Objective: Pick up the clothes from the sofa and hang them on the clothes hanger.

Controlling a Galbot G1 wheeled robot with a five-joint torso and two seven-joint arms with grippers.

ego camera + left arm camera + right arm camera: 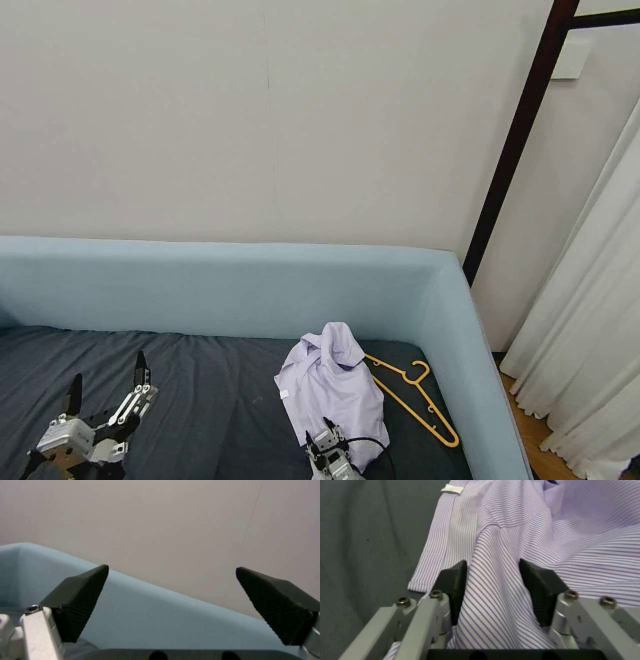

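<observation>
Lilac striped shirt [335, 385] heaped on sofa [220, 390] seat, orange hanger [415, 398] just beside it; left gripper [108, 378] well apart. Left wrist: fingers [80, 600] spread wide, facing backrest. Right wrist: right gripper [492, 587] closing on a shirt fold.

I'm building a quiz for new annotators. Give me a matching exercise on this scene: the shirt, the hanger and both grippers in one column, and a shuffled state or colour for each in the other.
Column one:
1. shirt
2. hanger
3. left gripper
4. right gripper

Column two:
A. orange, lying flat beside the shirt
B. fingers wide open, nothing between them
C. purple-striped, crumpled in a heap
D. fingers closing on a fold of fabric

Pairs: 1-C, 2-A, 3-B, 4-D.
</observation>
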